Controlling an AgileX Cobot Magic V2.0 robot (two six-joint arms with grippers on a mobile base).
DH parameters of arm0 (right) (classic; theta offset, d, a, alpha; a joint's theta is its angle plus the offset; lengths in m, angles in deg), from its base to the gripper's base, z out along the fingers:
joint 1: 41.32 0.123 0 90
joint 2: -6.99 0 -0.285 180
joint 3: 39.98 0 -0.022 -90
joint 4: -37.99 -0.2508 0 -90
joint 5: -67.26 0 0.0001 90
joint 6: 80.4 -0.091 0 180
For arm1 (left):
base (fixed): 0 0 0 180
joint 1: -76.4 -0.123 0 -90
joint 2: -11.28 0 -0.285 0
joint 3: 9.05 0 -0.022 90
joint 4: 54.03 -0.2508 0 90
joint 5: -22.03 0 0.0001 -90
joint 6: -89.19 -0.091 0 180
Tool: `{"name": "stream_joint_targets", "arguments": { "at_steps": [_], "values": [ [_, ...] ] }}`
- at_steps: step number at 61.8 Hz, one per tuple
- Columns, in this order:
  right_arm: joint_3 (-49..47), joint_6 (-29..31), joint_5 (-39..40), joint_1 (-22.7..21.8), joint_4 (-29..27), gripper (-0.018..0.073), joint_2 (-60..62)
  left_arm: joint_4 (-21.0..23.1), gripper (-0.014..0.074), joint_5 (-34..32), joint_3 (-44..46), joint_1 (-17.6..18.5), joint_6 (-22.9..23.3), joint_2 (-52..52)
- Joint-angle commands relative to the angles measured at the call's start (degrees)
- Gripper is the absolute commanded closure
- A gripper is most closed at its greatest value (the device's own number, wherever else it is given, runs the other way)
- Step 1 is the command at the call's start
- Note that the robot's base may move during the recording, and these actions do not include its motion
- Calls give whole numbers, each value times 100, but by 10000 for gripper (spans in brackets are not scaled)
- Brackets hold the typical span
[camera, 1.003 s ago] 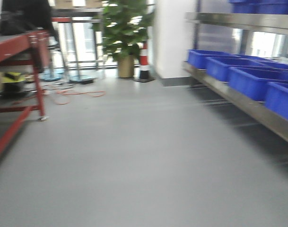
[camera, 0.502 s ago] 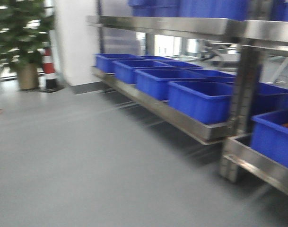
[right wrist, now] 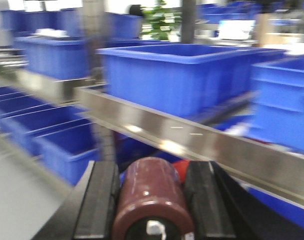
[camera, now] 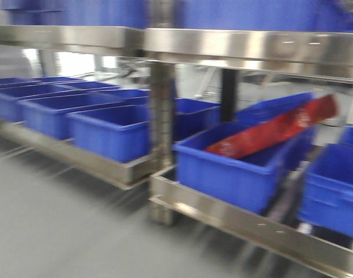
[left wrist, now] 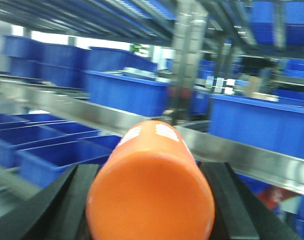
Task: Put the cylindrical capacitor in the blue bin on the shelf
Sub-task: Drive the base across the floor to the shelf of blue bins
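My right gripper [right wrist: 151, 167] is shut on the cylindrical capacitor [right wrist: 149, 197], a dark brown cylinder lying between the black fingers. It faces the shelf's steel front rail [right wrist: 191, 137] and a blue bin [right wrist: 166, 75] behind it. My left gripper [left wrist: 151, 172] is shut on an orange cylinder [left wrist: 152, 195] and also faces the shelf rail [left wrist: 251, 152]. In the front view the shelf [camera: 246, 223] fills the frame with rows of blue bins [camera: 106, 133]. Neither gripper shows in the front view. All views are blurred.
One blue bin [camera: 222, 174] on the lower level holds a long red packet [camera: 275, 130]. A steel upright post [camera: 163, 133] stands between shelf sections. An upper rail [camera: 251, 49] carries more blue bins. Grey floor [camera: 60, 231] lies at the lower left.
The front view has swung right, from the open floor, plant and red-framed table to the shelf, which is now close and fills the frame.
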Motion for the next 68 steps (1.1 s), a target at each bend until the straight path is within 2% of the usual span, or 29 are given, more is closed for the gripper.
{"name": "stream_joint_targets", "arguments": {
  "at_steps": [1,68],
  "values": [
    [-24,5,171,-8,42,727,27,33,707,-97,13,35,-2,19],
    [-24,5,181,-8,42,727,27,33,707,-97,13,35,-2,19]
  ]
}}
